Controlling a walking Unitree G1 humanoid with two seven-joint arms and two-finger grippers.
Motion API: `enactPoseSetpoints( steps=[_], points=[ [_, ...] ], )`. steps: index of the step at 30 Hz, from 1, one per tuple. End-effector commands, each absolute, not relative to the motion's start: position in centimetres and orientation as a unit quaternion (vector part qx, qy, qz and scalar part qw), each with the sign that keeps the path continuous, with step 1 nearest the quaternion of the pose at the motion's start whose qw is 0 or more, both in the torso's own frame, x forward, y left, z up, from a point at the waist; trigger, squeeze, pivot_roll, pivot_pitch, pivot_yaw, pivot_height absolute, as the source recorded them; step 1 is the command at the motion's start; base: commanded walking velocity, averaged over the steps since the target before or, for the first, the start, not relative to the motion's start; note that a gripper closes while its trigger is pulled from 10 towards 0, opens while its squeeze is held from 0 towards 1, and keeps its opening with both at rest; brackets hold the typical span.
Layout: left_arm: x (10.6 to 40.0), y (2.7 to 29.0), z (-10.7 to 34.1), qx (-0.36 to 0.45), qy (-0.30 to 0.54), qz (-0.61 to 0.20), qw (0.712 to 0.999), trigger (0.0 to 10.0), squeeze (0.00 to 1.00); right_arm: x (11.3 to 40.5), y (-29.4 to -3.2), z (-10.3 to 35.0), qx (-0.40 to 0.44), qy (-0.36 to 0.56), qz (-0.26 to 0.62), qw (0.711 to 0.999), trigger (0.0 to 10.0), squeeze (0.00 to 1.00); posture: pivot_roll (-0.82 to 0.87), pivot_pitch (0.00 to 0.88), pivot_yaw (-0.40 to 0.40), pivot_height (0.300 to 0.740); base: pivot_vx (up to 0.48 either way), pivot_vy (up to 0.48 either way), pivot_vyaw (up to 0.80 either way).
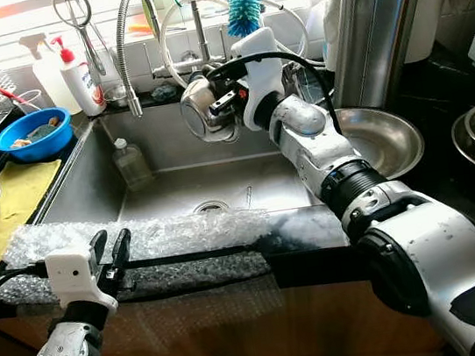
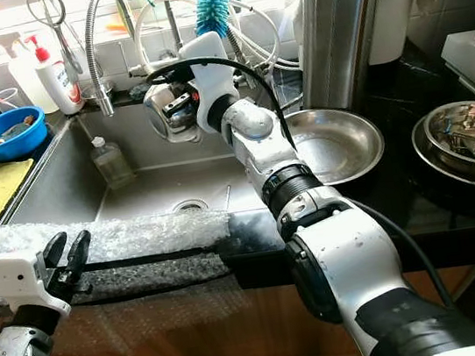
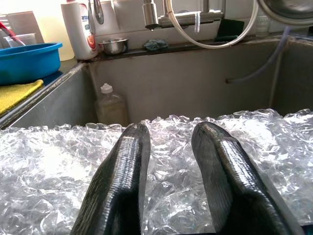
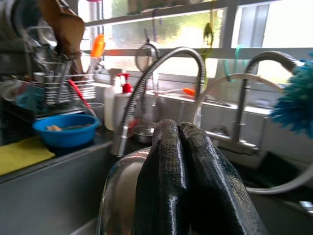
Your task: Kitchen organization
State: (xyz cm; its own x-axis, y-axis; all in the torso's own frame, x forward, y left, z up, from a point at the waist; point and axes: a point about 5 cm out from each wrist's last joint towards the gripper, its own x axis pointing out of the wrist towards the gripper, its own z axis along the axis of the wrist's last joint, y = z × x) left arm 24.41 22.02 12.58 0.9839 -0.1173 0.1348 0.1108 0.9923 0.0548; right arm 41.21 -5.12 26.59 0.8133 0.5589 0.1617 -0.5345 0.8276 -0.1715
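Right gripper [image 1: 210, 109] clamps a steel bowl [image 1: 196, 113] above the sink [image 1: 168, 188]; left gripper [image 1: 111, 253], fingers apart, rests on bubble wrap [image 1: 140, 242] along the near edge.

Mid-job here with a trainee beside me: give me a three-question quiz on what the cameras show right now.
1. True or false: the right gripper holds a steel bowl above the sink.
2. The left gripper hovers over: A) the yellow cloth B) the bubble wrap C) the blue bowl.
3. Fill in: a clear plastic ____ stands inside the sink by its left wall.

Key: 1 true. 2 B, fingers apart. 3 bottle.
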Motion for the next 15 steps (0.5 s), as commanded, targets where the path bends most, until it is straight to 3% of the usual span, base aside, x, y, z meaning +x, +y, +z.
enactPoseSetpoints(
  steps=[1, 5, 15],
  points=[
    [24.3, 21.6, 11.7, 0.022, -0.041, -0.068, 0.997, 10.0, 0.00, 41.4, -5.2, 27.8, -0.076, -0.120, 0.278, 0.950, 10.0, 0.00, 0.02, 0.000, 0.072, 0.740, 0.000, 0.000, 0.00],
    [24.2, 21.2, 11.5, 0.017, -0.036, -0.079, 0.996, 10.0, 0.00, 41.8, -7.1, 26.6, -0.106, -0.095, 0.233, 0.962, 10.0, 0.00, 0.01, 0.000, 0.076, 0.740, 0.000, 0.000, 0.00],
    [25.3, 21.3, 14.5, -0.029, -0.090, -0.070, 0.993, 10.0, 0.00, 41.5, -7.3, 23.8, -0.106, -0.060, 0.231, 0.965, 10.0, 0.00, 0.01, 0.000, 0.082, 0.740, 0.000, 0.000, 0.00]
  ],
)
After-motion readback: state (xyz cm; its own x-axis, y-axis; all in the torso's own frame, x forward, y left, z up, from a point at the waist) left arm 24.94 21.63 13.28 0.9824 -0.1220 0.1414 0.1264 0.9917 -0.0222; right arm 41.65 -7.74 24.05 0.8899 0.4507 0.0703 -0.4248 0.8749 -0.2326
